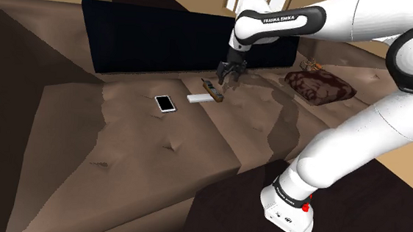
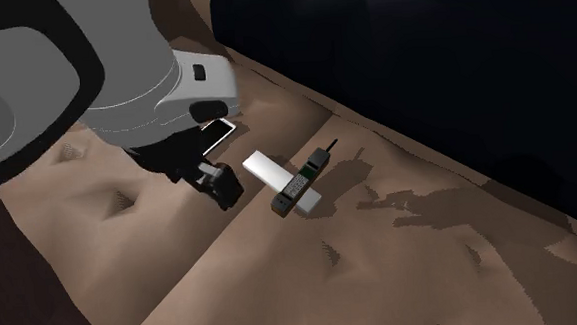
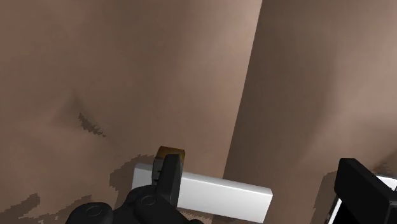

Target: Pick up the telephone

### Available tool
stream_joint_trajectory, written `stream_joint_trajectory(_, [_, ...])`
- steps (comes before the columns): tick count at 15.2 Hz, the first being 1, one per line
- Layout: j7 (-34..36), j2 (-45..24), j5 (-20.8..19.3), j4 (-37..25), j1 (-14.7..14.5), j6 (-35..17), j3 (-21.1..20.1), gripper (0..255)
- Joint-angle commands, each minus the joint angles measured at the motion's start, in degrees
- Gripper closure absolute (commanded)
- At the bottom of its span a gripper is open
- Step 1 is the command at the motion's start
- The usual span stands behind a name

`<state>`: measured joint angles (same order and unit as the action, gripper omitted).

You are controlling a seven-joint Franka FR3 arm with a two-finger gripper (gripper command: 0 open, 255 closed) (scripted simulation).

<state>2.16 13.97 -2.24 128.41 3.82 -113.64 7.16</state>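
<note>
A wide brown couch seat [image 1: 122, 143] is recorded as the work surface, creased and divided by a seam. A dark navy back cushion [image 1: 151, 35] is set along its far edge. The white arm [image 1: 359, 128] is seen reaching up and to the shoulder view's left over the seat. A mottled dark red-brown cushion [image 1: 319, 87] is noted on the seat at the shoulder view's right, well apart from the other items.

The black gripper [image 1: 229, 78] is held over the middle of the seat, pointing down. In the wrist view its fingers [image 3: 168, 181] are seen standing well apart, with nothing clasped and neither finger shown touching anything.

A long white block [image 2: 265, 170] is laid flat on the seat. In the wrist view it is seen between the spread fingers, one end showing past one finger. In the second exterior view the gripper [image 2: 220, 184] is placed just beside the block's free end.

A flat white-edged smartphone [image 1: 165, 103] with a black screen is found face up on the seat, near the block on the shoulder view's left.

The telephone [image 2: 297, 183], a dark handset with a keypad and a thin aerial, is laid crosswise over the block's other end, resting on it. It is untouched, near the gripper but apart from it. Its brownish end [image 3: 172, 151] is seen just past one fingertip in the wrist view.
</note>
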Motion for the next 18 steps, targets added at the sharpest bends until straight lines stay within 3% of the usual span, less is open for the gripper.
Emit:
stream_joint_trajectory(1, [-0.95, -4.59, 0.42, -2.48, 0.47, -2.10, 0.97, 0])
stream_joint_trajectory(10, [-4.23, -24.05, 4.17, -15.95, 2.82, -7.57, 3.33, 0])
stream_joint_trajectory(18, [-6.43, -42.07, 8.15, -33.28, 6.48, -7.64, 3.66, 0])
